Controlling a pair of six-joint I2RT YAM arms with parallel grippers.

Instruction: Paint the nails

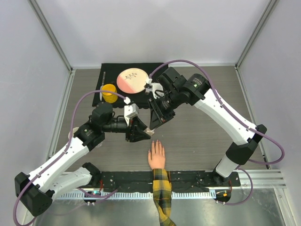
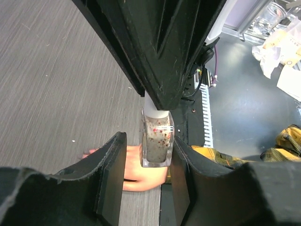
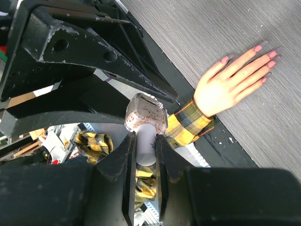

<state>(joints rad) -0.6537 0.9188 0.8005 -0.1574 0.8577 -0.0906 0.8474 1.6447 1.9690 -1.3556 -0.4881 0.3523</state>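
Observation:
The flesh-coloured hand point(image 1: 156, 155) lies flat on the table, fingers pointing away, with a yellow-and-black plaid sleeve point(image 1: 162, 188). Its pinkish nails point(image 3: 263, 51) show in the right wrist view. My right gripper point(image 3: 146, 137) is shut on the white cap point(image 3: 146, 146) of a small clear glitter bottle point(image 3: 146, 113) and holds it above the table just beyond the hand. My left gripper point(image 2: 149, 143) is open around the bottle's glass body point(image 2: 157, 141). One pad point(image 2: 181, 169) is against the glass and the other point(image 2: 113, 174) stands apart from it. Both grippers meet over the fingertips in the top view point(image 1: 149, 129).
A black mat point(image 1: 101, 80) at the back holds a pink-and-cream plate point(image 1: 130, 80) and a yellow cup point(image 1: 109, 92). A black rail point(image 1: 197, 178) runs along the near edge. Enclosure walls stand left, right and behind.

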